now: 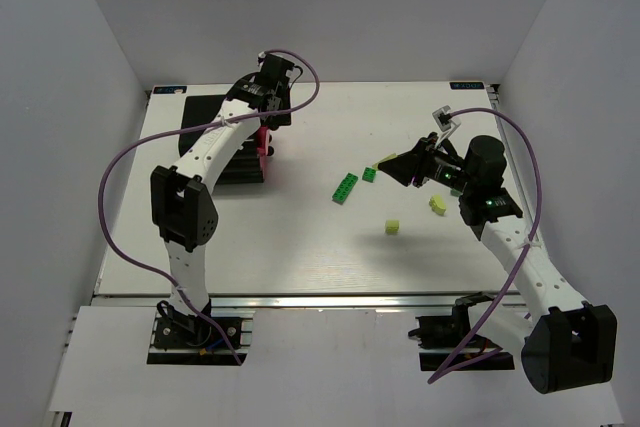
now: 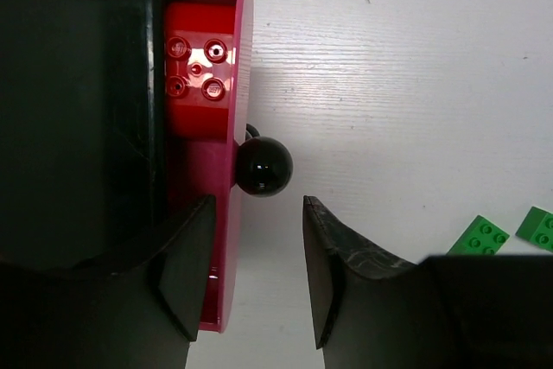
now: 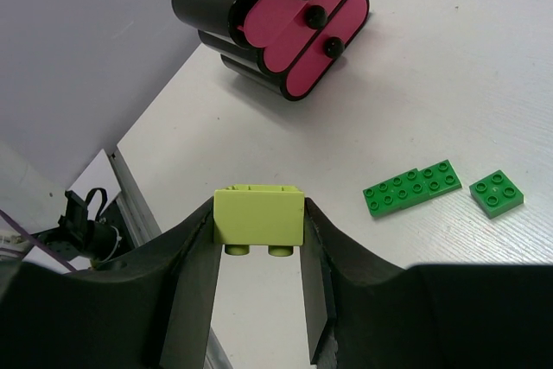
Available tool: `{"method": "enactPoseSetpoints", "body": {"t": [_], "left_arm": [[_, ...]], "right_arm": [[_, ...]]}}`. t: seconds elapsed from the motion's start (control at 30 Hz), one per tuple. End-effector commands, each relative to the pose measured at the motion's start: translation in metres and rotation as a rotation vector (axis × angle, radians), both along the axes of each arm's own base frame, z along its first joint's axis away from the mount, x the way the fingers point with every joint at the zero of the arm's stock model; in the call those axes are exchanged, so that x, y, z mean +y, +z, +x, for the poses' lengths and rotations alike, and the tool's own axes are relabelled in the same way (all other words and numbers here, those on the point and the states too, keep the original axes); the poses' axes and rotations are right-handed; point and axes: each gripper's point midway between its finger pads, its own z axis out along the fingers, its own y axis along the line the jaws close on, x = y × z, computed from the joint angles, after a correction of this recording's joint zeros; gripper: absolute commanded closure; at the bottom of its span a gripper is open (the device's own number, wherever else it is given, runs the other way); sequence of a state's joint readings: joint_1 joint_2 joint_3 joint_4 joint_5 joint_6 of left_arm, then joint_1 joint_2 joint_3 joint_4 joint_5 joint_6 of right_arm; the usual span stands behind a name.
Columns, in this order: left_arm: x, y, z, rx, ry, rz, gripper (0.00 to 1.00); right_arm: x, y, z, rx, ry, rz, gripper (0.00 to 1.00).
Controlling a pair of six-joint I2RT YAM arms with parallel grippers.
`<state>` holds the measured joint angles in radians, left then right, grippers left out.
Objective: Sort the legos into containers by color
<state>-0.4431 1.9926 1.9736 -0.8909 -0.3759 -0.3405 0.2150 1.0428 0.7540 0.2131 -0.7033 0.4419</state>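
Left tool (image 2: 256,265) hangs released, jaws apart and empty, over the open pink drawer (image 2: 243,15) at the counter's ten o'clock. A red brick (image 2: 196,67) lies inside. Right tool (image 3: 259,300), out at three o'clock, clenches a pale yellow brick (image 3: 259,218) clear of the counter (image 3: 449,66). The risk, I'd say: the left jaws straddle the drawer front beside the black knob (image 2: 263,166), so a crooked lift could snag and drag it. The yellow one sits right at the fingertips, and a fast swing might shed it.

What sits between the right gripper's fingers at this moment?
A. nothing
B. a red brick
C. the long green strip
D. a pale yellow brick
D: in the right wrist view, the right gripper clamps a pale yellow brick between its jaws.
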Motion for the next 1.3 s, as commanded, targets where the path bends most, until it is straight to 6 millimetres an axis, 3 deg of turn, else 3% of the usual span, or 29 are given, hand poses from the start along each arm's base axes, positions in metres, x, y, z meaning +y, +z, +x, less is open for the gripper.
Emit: {"method": "enactPoseSetpoints", "body": {"t": [0.0,0.27,0.9,1.13,1.23,1.27], "left_arm": [[-0.004,-0.006,-0.004,0.031,-0.031,-0.009,0.45],[-0.028,0.002,-0.005,0.042,-0.126,-0.108,0.45],[-0.06,0.01,-0.006,0.041,-0.242,-0.24,0.45],[-0.05,0.02,-0.001,0.002,-0.195,-0.207,0.45],[-0.044,0.05,0.001,-0.093,-0.179,-0.214,0.45],[-0.044,0.048,0.003,-0.102,-0.173,-0.211,0.45]], "right_arm": [[0.0,0.005,0.002,-0.033,0.006,0.012,1.0],[-0.001,0.005,0.003,-0.033,0.003,0.012,1.0],[-0.002,0.003,0.004,-0.029,0.0,0.009,1.0],[-0.002,0.003,0.004,-0.028,0.002,0.009,1.0],[-0.002,0.003,0.003,-0.026,0.005,0.009,1.0],[-0.002,0.003,0.003,-0.027,0.005,0.009,1.0]]}}
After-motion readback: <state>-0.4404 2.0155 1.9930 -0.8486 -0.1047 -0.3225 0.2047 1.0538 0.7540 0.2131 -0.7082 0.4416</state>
